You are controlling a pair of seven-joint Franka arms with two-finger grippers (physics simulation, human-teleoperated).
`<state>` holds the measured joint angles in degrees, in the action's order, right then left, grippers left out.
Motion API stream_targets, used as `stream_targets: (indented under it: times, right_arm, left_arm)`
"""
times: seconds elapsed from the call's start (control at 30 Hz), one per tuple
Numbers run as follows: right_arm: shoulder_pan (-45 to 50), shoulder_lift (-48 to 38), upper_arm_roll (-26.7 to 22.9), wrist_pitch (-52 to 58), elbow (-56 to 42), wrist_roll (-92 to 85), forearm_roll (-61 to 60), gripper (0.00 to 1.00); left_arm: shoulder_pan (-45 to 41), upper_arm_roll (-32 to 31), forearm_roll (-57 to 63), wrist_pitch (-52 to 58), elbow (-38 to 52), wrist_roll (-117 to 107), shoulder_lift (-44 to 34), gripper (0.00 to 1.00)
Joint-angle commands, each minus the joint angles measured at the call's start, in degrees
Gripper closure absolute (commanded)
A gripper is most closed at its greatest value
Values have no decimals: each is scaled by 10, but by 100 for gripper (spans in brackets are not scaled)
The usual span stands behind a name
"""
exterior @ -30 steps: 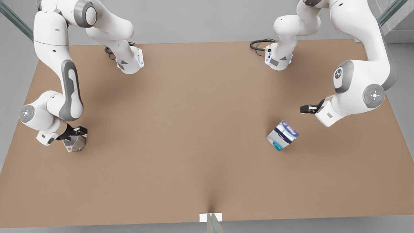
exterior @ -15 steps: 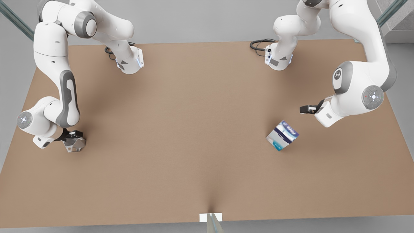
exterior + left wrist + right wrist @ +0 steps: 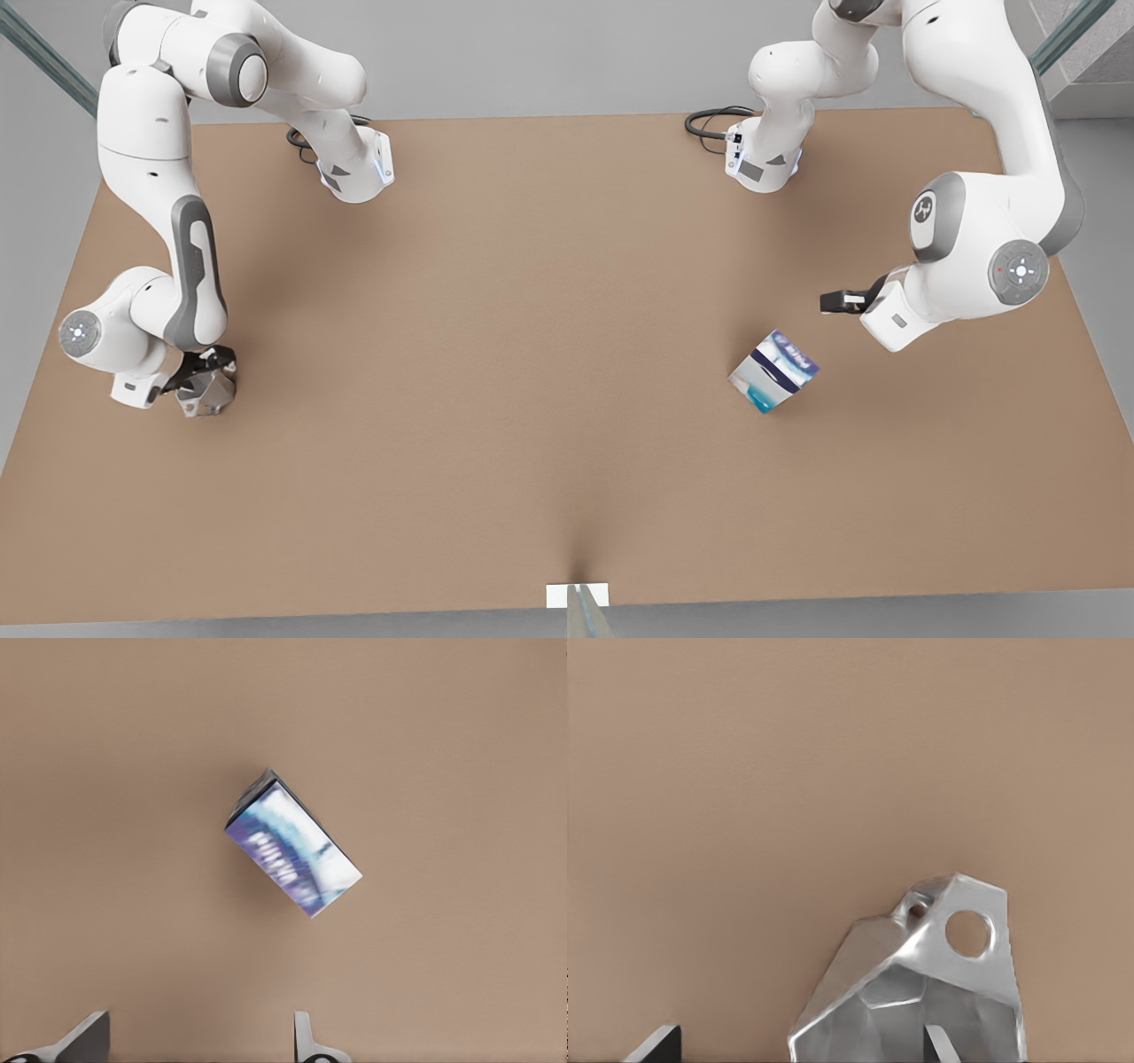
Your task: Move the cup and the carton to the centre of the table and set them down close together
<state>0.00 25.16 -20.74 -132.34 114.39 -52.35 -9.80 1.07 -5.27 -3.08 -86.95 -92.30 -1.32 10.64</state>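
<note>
right pincer shifted over the cup on the table.

setting: we read this as a robot lab / test cell, rendered in a simulator
table: one large plain matte brown top, bare apart from two small props, no household clutter
arms: two white Franka arms bolted at the table's far edge, bases and
cabling: black cable loops beside each base
marker: small white marker at the near long edge, looks like a calibration tag
surroundings: flat grey floor and walls, angled glass-like struts in the corners
props: a carton and a faceted cup, typical manipulation test objects
</note>
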Motion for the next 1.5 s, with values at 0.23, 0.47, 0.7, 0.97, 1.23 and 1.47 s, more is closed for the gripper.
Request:
stream_targets:
  times: [0.23, 0.47, 0.7, 0.97, 1.23, 1.47]
  right_arm:
    - [1, 10, 1, -50, 38, -35, -53, 0]
    - [8, 21, 0, -52, 38, -78, -108, 79]
    - [8, 22, 1, -53, 33, -71, -125, 79]
    - [8, 20, 0, -49, 33, -71, -131, 79]
    - [7, -55, 31, -12, 63, 7, -133, 79]
    - [8, -57, 170, -12, 11, 298, -85, 79]
  left_arm:
    - [0, 1, 0, 1, 0, -2, 2, 0]
    - [0, 1, 0, 0, 0, 0, 3, 0]
    - [0, 1, 0, 0, 0, -2, 1, 0]
    - [-2, 3, 2, 0, 7, 0, -17, 0]
    - [-2, 37, 5, 2, 28, -1, -6, 0]
    - [-41, 35, -50, -172, -80, -375, 7, 0]
